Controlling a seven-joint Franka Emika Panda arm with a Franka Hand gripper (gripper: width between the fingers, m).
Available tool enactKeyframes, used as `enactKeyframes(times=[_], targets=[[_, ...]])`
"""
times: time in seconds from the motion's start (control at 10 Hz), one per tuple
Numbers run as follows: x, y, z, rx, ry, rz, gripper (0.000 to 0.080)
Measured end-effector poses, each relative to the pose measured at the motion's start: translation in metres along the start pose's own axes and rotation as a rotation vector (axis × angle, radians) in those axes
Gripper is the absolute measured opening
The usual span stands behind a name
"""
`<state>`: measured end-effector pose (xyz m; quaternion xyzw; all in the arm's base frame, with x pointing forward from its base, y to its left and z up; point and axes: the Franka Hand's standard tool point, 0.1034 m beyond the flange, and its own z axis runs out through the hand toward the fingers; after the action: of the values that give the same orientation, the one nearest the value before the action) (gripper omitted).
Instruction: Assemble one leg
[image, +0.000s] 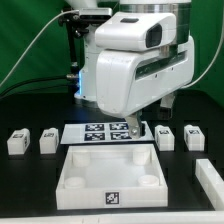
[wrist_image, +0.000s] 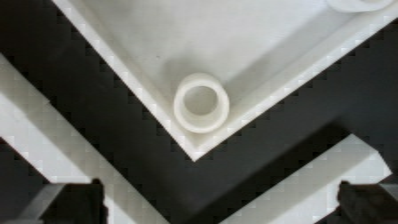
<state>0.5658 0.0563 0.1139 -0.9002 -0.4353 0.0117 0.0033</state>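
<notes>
Several small white legs with marker tags stand in a row on the black table: two at the exterior view's left (image: 17, 141) (image: 47, 141) and two at its right (image: 166, 137) (image: 194, 137). The large white tray (image: 72, 170) lies in front of them. My gripper (image: 139, 124) hangs over the tray's near right corner, in front of the right legs. In the wrist view my gripper (wrist_image: 214, 205) is open and empty, with its dark fingertips (wrist_image: 63, 203) wide apart. Below it are the tray's corner wall (wrist_image: 125, 75) and a round socket (wrist_image: 201, 104). No leg shows in the wrist view.
The marker board (image: 100, 131) lies flat behind the tray, partly under the arm. Another white part (image: 211, 173) sits at the exterior view's right edge, cut off. Cables and a dark stand are behind the arm.
</notes>
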Motion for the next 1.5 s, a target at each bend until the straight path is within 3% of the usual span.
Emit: enactKeyframes(times=[0.8, 0.9, 1.0, 1.1, 1.3, 1.5], targets=[[-0.001, 0.0, 0.002, -0.002, 0.002, -0.058, 0.0649], [-0.013, -0.01, 0.011, -0.013, 0.012, -0.181, 0.0649], [-0.039, -0.028, 0.02, -0.007, 0.005, -0.348, 0.0649], [-0.06, -0.035, 0.026, -0.016, 0.01, -0.495, 0.0649], [-0.111, -0.051, 0.055, -0.025, 0.021, -0.715, 0.0649], [-0.125, -0.057, 0.084, -0.003, 0.029, -0.702, 0.0649]])
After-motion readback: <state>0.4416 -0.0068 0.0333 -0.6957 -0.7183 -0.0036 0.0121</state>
